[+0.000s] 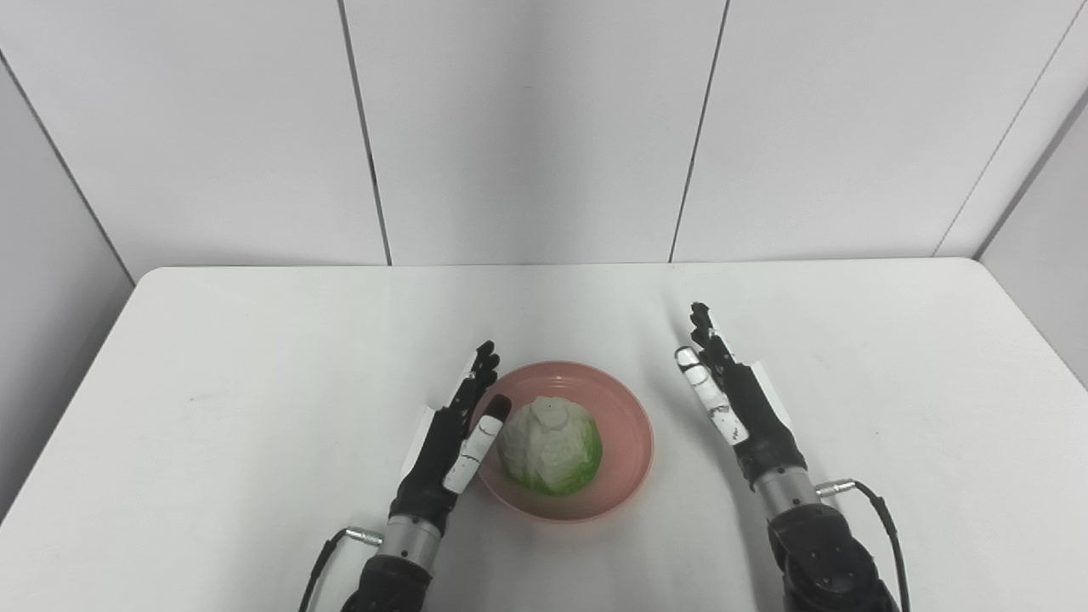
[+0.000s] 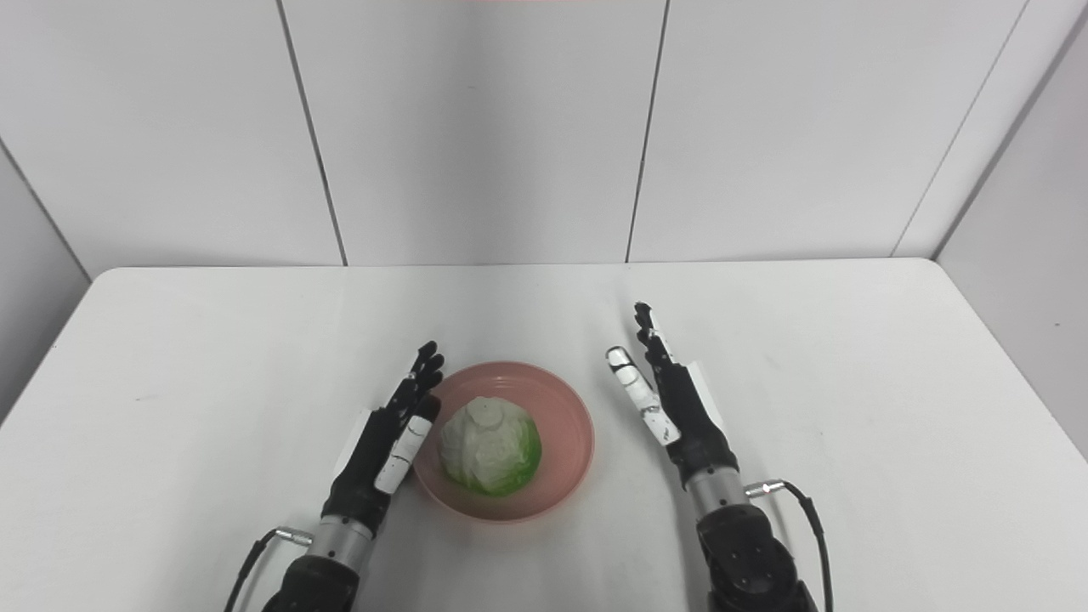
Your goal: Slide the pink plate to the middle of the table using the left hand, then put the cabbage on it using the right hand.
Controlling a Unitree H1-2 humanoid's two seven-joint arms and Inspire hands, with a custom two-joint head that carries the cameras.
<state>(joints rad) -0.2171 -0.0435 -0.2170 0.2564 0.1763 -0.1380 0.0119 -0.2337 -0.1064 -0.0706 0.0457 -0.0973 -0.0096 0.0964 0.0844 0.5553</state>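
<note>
- Left hand [image 1: 446, 442]: fingers straight and spread, holding nothing, just beside the plate's left rim; contact unclear.
- Plate [image 1: 625, 429]: near table [image 1: 212, 357] middle, toward the near edge.
- Cabbage [image 1: 551, 446]: already in the plate.
- Right hand [image 1: 731, 399]: flat, splayed, empty, clear of the plate.
- Read: both steps look done; next is pulling both hands back.

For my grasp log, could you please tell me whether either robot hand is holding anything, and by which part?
Nothing is held. The left robot hand is open beside the pink plate, the right robot hand is open apart from it, and the cabbage lies on the plate.
</note>
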